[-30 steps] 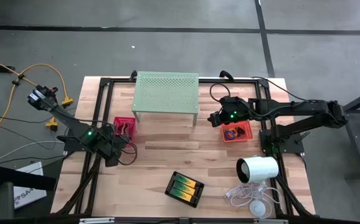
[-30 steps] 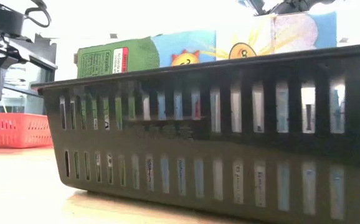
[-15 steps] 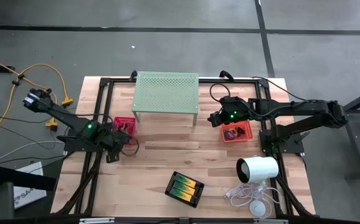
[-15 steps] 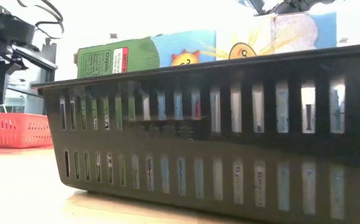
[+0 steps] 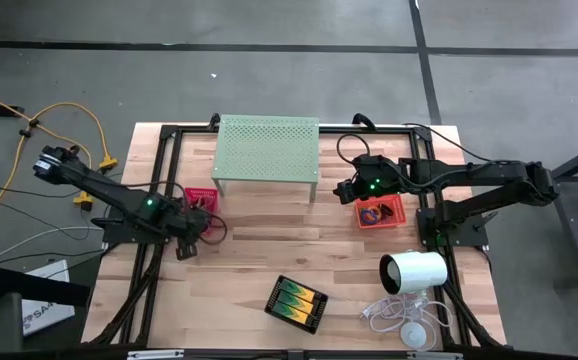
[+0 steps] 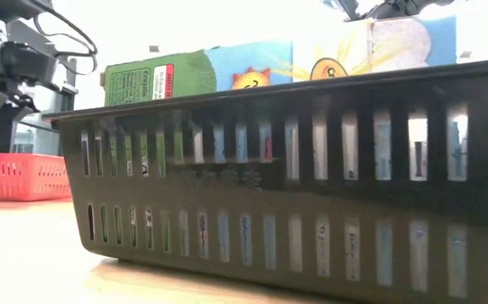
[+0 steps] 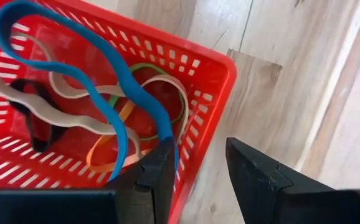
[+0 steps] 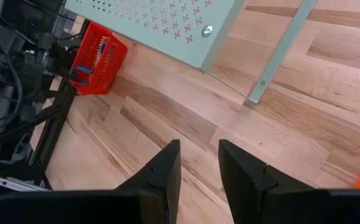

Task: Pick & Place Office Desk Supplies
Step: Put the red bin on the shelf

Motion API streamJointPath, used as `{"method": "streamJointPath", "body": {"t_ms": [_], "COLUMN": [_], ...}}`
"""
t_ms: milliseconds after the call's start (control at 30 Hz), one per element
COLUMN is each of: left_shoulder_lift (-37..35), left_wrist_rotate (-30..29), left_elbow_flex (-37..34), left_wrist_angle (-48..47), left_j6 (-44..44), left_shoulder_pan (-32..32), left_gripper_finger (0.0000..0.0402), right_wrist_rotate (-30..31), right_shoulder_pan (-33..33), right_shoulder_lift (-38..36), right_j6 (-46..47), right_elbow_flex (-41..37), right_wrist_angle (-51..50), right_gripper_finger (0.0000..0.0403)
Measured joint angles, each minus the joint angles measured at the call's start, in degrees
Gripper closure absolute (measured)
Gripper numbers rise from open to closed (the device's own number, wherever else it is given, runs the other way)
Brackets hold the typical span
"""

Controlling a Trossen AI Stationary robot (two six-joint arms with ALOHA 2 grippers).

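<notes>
The red mesh tray [image 7: 205, 59] sits just beside the left front leg of the pale green perforated stand [image 5: 267, 148] and holds a tangle of rubber bands: a thick blue loop [image 7: 99, 81], white, black, green and orange ones. The left gripper [image 7: 198, 171] hangs over the tray's corner, jaws apart and empty. By the stand's other front leg, the right gripper [image 8: 195, 165] hovers beside the orange tray [image 5: 382, 212], fingers parted, holding nothing. Further out lies the black tray [image 5: 296, 302] with yellow-green crayon boxes.
</notes>
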Motion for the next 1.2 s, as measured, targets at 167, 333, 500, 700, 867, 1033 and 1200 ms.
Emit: {"method": "streamJointPath", "body": {"t_ms": [167, 333, 500, 700, 867, 1033, 1200], "left_shoulder_lift": [1.7, 3.7, 7.1, 9.4, 10.0, 10.0, 10.0], "left_wrist_rotate": [-0.4, -1.2, -1.2, -1.1, -1.0, -0.6, -0.6], "left_elbow_flex": [-1.1, -1.1, -1.1, -1.1, -1.1, -1.1, -1.1], "left_wrist_angle": [1.8, 2.3, 3.8, 4.3, 4.4, 4.5, 4.7], "left_j6": [0.8, 1.0, 1.7, 1.9, 1.9, 1.9, 1.9], "left_shoulder_pan": [0.0, 0.0, -0.1, -0.1, -0.1, -0.1, -0.1], "left_gripper_finger": [0.0266, 0.0266, 0.0266, 0.0266, 0.0266, 0.0271, 0.0304], "right_wrist_rotate": [0.0, 0.0, 0.0, 0.0, 0.0, 0.0, 0.0], "right_shoulder_pan": [0.0, 0.0, 0.0, 0.0, 0.0, 0.0, 0.0], "right_shoulder_lift": [0.0, 0.0, 0.0, 0.0, 0.0, 0.0, 0.0], "right_j6": [0.0, 0.0, 0.0, 0.0, 0.0, 0.0, 0.0], "right_elbow_flex": [0.0, 0.0, 0.0, 0.0, 0.0, 0.0, 0.0], "right_wrist_angle": [0.1, 0.2, 0.2, 0.2, 0.2, 0.2, 0.2], "right_gripper_finger": [0.0308, 0.0308, 0.0308, 0.0308, 0.0308, 0.0308, 0.0308]}}
